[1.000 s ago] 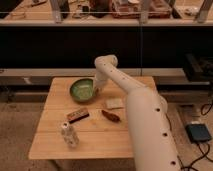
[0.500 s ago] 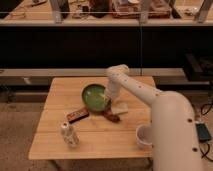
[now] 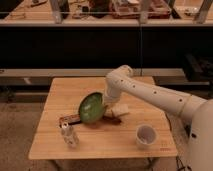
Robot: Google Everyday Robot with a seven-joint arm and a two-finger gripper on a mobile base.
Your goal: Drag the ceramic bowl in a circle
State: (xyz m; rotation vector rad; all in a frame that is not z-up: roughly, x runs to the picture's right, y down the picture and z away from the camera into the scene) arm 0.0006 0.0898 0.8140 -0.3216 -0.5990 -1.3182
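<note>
Ceramic bowl now tipped up, nearer front; gripper fingers pinching its right rim.

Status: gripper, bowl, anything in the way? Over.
Gripper at right rim of ceramic bowl. Bowl tipped up on edge, green inside showing. Dark bar and brown item close beside it; white cup apart.
</note>
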